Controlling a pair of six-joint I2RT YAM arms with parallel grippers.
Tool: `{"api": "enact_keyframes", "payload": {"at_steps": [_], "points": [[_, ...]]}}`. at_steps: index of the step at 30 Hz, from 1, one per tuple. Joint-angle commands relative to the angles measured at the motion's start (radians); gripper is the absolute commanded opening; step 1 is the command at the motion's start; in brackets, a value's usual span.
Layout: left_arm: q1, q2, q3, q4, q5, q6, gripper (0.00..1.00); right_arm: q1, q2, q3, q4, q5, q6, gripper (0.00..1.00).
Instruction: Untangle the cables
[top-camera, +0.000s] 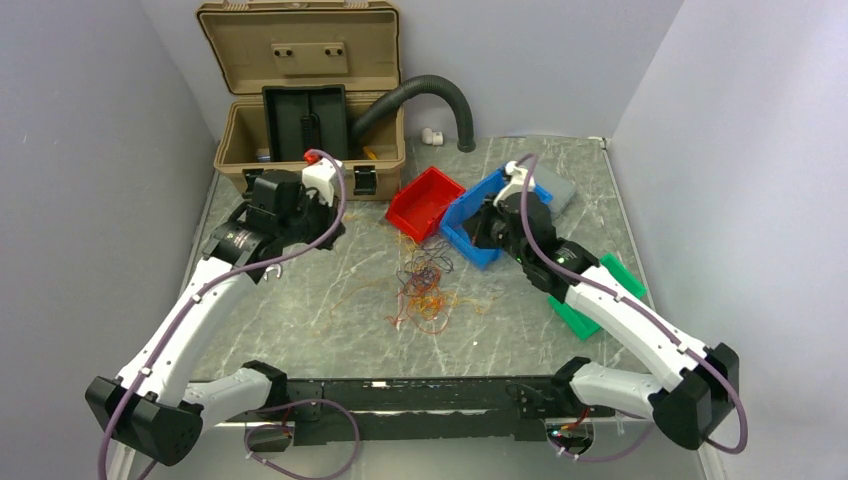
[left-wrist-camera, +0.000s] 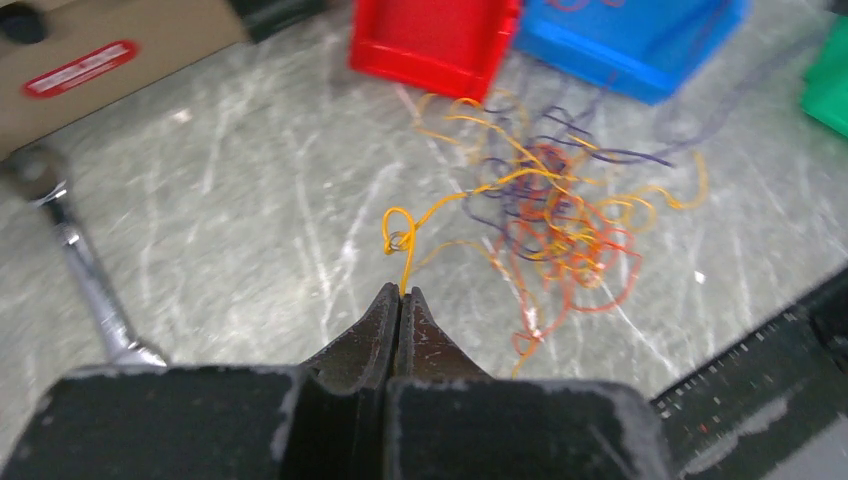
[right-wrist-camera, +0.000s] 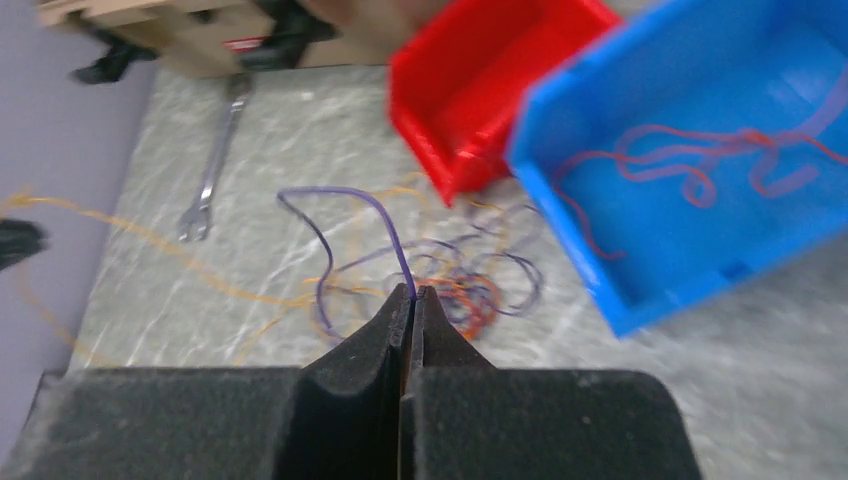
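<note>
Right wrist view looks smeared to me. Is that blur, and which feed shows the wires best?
Right wrist: motion blur smears the blue bin and red bin; its fingers and the pinched purple wire are readable. Left wrist: sharpest on the orange wire and tangle, far bins soft. Top: evenly lit and sharp, but the tangle reads as one mass.

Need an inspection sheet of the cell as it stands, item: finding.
Surface: grey marbled table.
Job's things: tangle of thin cables loose mid-table; red strands in the blue bin.
Clutter: red bin, green tray, wrench, open tan case, black hose.
Hands: left hand shut on an orange cable; right hand shut on a purple cable.
Cables: purple harness cables along both arms.
Surroundings: plain grey walls.
</note>
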Motion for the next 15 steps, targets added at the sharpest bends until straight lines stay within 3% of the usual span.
{"api": "enact_keyframes", "payload": {"at_steps": [1, 5, 10, 15], "points": [[0.044, -0.026, 0.015, -0.020, -0.162, -0.048, 0.00, -0.068, -0.073, -0.068, -0.097, 0.070, 0.080, 0.00], [0.048, -0.051, 0.024, -0.020, -0.191, -0.045, 0.00, -0.072, -0.081, -0.077, -0.121, 0.043, 0.061, 0.00], [0.080, -0.066, 0.111, -0.092, -0.412, -0.070, 0.00, -0.083, -0.079, -0.076, -0.240, 0.187, 0.102, 0.00], [0.161, -0.119, 0.168, -0.079, -0.526, -0.100, 0.00, -0.129, -0.074, -0.078, -0.352, 0.305, 0.196, 0.00]]}}
